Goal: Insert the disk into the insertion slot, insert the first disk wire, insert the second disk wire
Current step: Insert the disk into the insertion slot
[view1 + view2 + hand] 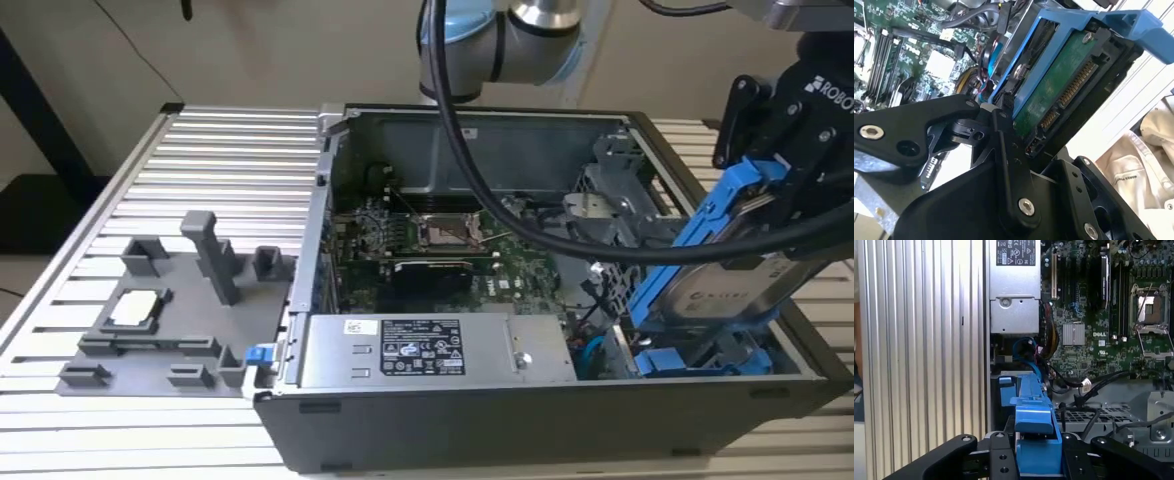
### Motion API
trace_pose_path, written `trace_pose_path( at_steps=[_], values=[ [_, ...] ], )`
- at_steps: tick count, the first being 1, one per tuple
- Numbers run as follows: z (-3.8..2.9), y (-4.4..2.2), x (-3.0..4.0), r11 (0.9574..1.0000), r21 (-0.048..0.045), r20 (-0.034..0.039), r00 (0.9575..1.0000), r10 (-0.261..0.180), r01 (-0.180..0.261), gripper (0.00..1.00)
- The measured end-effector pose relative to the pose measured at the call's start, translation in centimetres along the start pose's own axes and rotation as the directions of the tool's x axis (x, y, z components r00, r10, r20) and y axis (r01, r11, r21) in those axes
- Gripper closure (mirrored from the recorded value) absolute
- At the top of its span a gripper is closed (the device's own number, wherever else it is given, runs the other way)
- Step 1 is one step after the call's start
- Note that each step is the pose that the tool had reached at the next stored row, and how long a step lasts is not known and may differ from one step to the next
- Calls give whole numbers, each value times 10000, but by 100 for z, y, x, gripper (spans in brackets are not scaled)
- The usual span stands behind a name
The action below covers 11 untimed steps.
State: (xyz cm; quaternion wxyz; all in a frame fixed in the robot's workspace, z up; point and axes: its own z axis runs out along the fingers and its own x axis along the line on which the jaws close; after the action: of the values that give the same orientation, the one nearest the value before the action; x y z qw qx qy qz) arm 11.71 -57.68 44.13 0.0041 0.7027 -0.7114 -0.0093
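Blue-framed disk [721,275], steeply tilted, pinched in black gripper [781,185] leaning down from exterior view's upper right; lower end near insertion slot [701,360].

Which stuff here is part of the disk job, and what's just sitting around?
In the job:
- the disk, tilted, held by the gripper
- the insertion slot, near the disk's lower end

Just there:
- power supply box
- motherboard
- grey parts tray, at the exterior view's left
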Motion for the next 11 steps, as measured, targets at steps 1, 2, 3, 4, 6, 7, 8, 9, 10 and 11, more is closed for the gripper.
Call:
trace_pose_path(
  at_steps=[1,2,3,4,6,7,8,9,10,11],
  values=[
    [10,-10,0,10000,-23,0,10000,-14,14,67],
    [20,-20,0,10000,-48,-2,10000,-28,28,67],
    [31,-29,0,10000,-70,-3,10000,-44,44,67],
    [42,-38,0,9999,-91,-2,10000,-59,59,67],
    [61,-49,0,9999,-108,-3,10000,-80,80,67],
    [71,-52,0,9999,-110,-2,10000,-86,86,67],
    [82,-54,0,9999,-110,2,10000,-90,90,67],
    [94,-55,0,9999,-110,11,10000,-93,93,67],
    [105,-56,0,9999,-110,24,10000,-95,96,67],
    [115,-58,0,9999,-110,34,9999,-99,99,67]
  ],
)
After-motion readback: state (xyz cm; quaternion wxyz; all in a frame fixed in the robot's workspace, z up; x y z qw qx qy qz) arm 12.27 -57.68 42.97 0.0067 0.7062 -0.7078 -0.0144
